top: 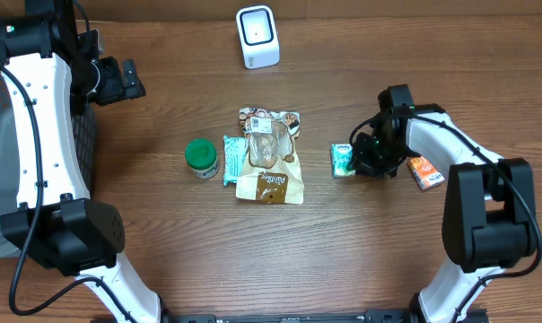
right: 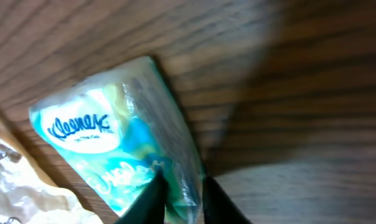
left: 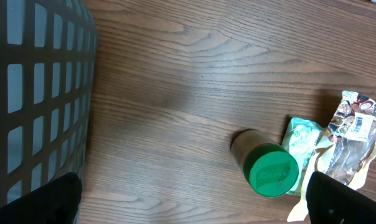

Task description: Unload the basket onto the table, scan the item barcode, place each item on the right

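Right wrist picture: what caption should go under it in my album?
The right gripper pinches the edge of a Kleenex pack, with the wooden table behind it.

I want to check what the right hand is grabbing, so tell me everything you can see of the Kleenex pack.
The Kleenex pack is a small, soft packet in shiny plastic film, teal and pale green, with the brand name in blue on a white patch. It sits tilted in the wrist view, against the wooden table; whether it is lifted cannot be told. From overhead it is apart from the other items. The right hand pinches its edge between both fingers.
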Controlling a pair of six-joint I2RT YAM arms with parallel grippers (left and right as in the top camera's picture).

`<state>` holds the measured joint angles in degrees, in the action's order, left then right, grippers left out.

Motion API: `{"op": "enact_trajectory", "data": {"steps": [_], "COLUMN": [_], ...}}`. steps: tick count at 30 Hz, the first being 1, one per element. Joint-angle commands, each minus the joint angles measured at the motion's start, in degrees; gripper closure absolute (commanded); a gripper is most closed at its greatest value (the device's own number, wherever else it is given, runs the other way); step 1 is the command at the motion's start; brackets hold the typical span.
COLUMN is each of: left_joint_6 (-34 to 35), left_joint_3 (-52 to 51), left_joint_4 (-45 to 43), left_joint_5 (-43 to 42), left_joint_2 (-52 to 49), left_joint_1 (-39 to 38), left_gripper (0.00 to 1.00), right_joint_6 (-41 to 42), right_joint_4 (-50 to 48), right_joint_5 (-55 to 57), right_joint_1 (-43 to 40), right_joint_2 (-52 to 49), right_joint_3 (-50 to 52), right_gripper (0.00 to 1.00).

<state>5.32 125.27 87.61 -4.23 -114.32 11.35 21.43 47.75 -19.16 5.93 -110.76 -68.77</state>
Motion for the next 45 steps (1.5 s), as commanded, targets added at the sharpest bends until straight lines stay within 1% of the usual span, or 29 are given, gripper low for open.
{"op": "enact_trajectory", "data": {"steps": [1, 2, 5, 9, 14, 20, 26, 29, 32, 36, 43, 45], "left_joint_6": [-1.51, -1.51, -1.51, -1.51, -1.51, -1.51, -1.51, -1.51, -1.51, -1.51, -1.51, -1.51], "left_joint_3": [0.13, 0.13, 0.13, 0.13, 0.13, 0.13, 0.13, 0.13, 0.13, 0.13, 0.13, 0.13], "left_joint_4": [-0.07, -0.07, -0.07, -0.07, -0.07, -0.07, -0.07, -0.07, -0.07, -0.07, -0.07, -0.07], "left_joint_5": [0.22, 0.22, 0.22, 0.22, 0.22, 0.22, 0.22, 0.22, 0.22, 0.22, 0.22, 0.22], "left_joint_2": [1.51, 1.51, 1.51, 1.51, 1.51, 1.51, 1.51, 1.51, 1.51, 1.51, 1.51, 1.51], "left_joint_1": [0.24, 0.24, 0.24, 0.24, 0.24, 0.24, 0.24, 0.24, 0.24, 0.24, 0.24, 0.24], "left_gripper": [0.0, 0.01, 0.0, 0.01, 0.0, 0.01, 0.0, 0.0, 0.0, 0.0, 0.01, 0.0], "right_joint_6": [1.11, 1.11, 0.72, -3.43, -11.04, -13.11, -14.51, -14.45, -14.25, -11.56, -10.97, -10.93], "right_joint_4": [-1.44, -1.4, -1.11, 1.18, 5.57, 5.9, 3.98, 0.44, -2.78, -5.62, -7.76, -8.09], "right_joint_5": [2.38, 2.29, -0.42, -7.43, -23.41, -39.36, -53.2, -62.38, -69.0, -70.77, -70.6, -69.05], "right_joint_1": [0.11, 0.11, -0.04, -0.24, -0.79, -1.64, -1.9, -1.9, -1.9, -1.9, -1.88, -1.66], "right_joint_2": [-1.57, -1.55, -1.53, -0.39, 3.76, 5.99, 5.99, 5.99, 5.99, 5.99, 5.99, 5.99], "right_joint_3": [2.45, 2.43, 2.16, 0.22, -3.82, -6.05, -6.05, -6.05, -6.05, -6.08, -6.1, -6.1], "right_gripper": [0.93, 0.96, 0.96, 0.96, 0.96, 0.96, 0.96, 0.96, 0.96, 0.96, 0.96, 0.96]}}
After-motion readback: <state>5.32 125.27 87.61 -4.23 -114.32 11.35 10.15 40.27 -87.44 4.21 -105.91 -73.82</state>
